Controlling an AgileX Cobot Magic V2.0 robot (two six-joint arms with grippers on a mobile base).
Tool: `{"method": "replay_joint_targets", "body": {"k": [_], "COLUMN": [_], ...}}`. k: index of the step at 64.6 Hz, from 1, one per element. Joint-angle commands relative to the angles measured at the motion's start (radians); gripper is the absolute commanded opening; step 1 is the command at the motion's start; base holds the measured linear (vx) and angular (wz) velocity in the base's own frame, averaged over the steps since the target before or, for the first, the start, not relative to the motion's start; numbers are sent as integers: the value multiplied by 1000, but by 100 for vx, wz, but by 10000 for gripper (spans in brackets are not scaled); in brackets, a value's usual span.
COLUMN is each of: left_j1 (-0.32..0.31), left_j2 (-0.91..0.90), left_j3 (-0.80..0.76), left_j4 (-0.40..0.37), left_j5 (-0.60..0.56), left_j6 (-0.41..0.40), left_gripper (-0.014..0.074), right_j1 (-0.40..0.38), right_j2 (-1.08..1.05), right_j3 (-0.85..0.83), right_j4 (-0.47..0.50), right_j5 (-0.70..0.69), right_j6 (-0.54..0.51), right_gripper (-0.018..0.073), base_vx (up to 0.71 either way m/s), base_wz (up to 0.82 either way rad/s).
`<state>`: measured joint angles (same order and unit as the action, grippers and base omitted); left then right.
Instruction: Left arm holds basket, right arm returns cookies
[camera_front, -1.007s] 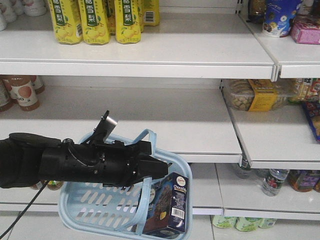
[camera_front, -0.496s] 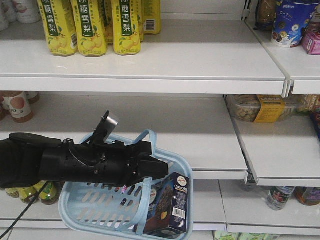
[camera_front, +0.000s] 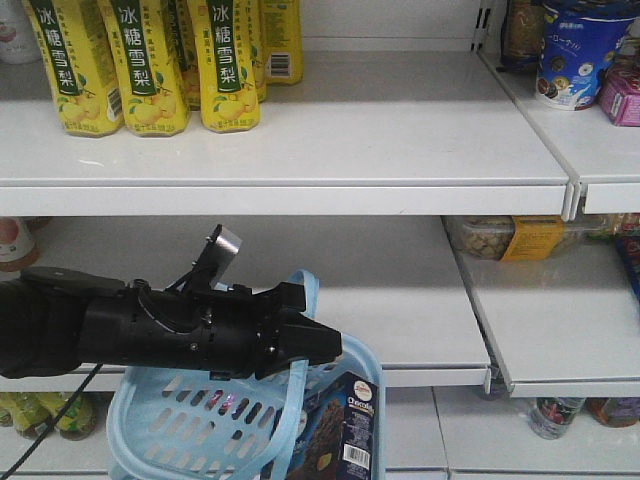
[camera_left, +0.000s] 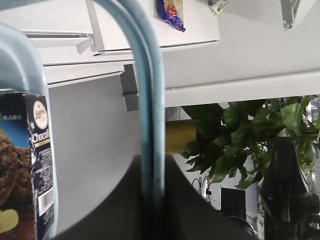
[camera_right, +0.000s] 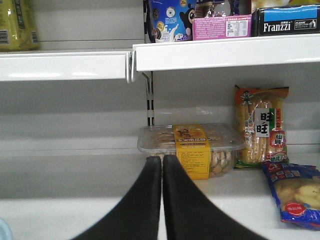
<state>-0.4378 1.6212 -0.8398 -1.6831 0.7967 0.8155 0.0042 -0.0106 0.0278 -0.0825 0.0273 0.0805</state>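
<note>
My left arm (camera_front: 150, 325) reaches in from the left in the front view, its gripper (camera_front: 325, 345) shut on the strap handle (camera_front: 303, 290) of the light blue basket (camera_front: 190, 425) hanging below it. The dark cookies carton (camera_front: 345, 430) stands upright in the basket's right end. In the left wrist view the handle (camera_left: 150, 100) runs straight down into the closed left gripper (camera_left: 152, 162), with the cookies (camera_left: 30, 165) at the left edge. My right gripper (camera_right: 162, 159) is shut with nothing in it, facing a shelf; the front view does not show it.
Yellow drink bottles (camera_front: 130, 60) line the top shelf, and a blue cup (camera_front: 580, 50) stands at its right. A clear tub with a yellow label (camera_right: 192, 147) sits just beyond the right gripper, beside snack bags (camera_right: 261, 130) and a blue packet (camera_right: 295, 192). White shelf edge (camera_front: 300, 200) runs above the basket.
In the front view the shelves have slid downward and look closer. The basket and carton sit lower in the frame. The left gripper still holds the handle.
</note>
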Motion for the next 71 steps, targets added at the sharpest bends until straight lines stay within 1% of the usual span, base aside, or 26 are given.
{"method": "replay_joint_targets", "body": {"k": [1,71], "left_j1": [-3,-3], "left_j2": [-51,-51], "left_j3": [-28,-28], "left_j4": [-66,-66], "left_j5": [33,33], "left_j6": [34,34], "left_gripper": [-6,-6], "right_j1": [-4,-4], "right_j2": [-11,-11], "right_j3": [3,3], "right_j4": [-7,-7], "right_j5": [-77,-76], "right_j6": [-4,-4], "right_gripper": [-8,-8], "base_vx": [6,3], "base_wz": [-1,2]}}
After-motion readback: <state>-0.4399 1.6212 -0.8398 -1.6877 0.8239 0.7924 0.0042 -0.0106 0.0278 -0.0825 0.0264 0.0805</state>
